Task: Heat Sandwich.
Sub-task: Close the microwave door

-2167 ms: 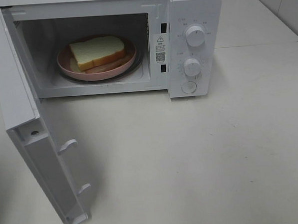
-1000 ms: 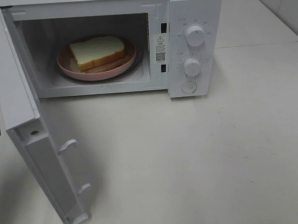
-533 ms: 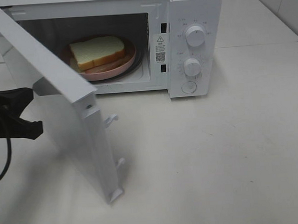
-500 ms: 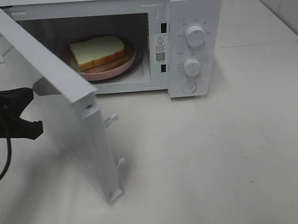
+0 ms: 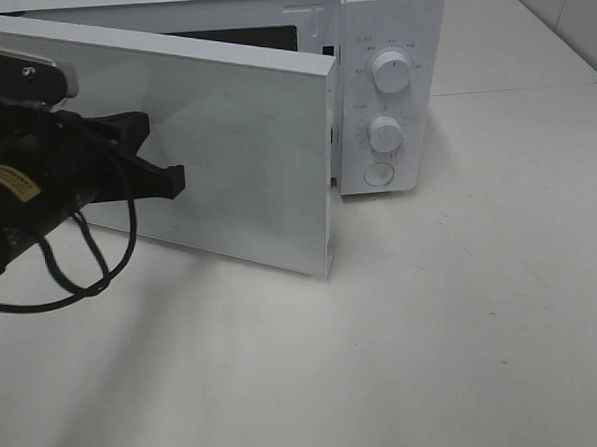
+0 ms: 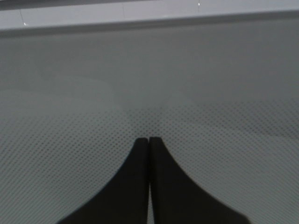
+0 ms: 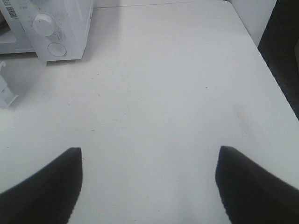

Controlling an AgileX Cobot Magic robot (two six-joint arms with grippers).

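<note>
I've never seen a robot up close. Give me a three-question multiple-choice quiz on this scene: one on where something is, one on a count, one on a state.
1. Where is the left gripper?
A) inside the oven
B) against the outside of the microwave door
C) on a dial

2. How many dials stand above the round button?
A) one
B) two
C) four

3. The door is:
A) ajar, nearly shut
B) wide open
C) removed

Answers:
1. B, its closed tips meet the door's mesh window.
2. B, two sit stacked on the panel.
3. A, its free edge stands off the body.
</note>
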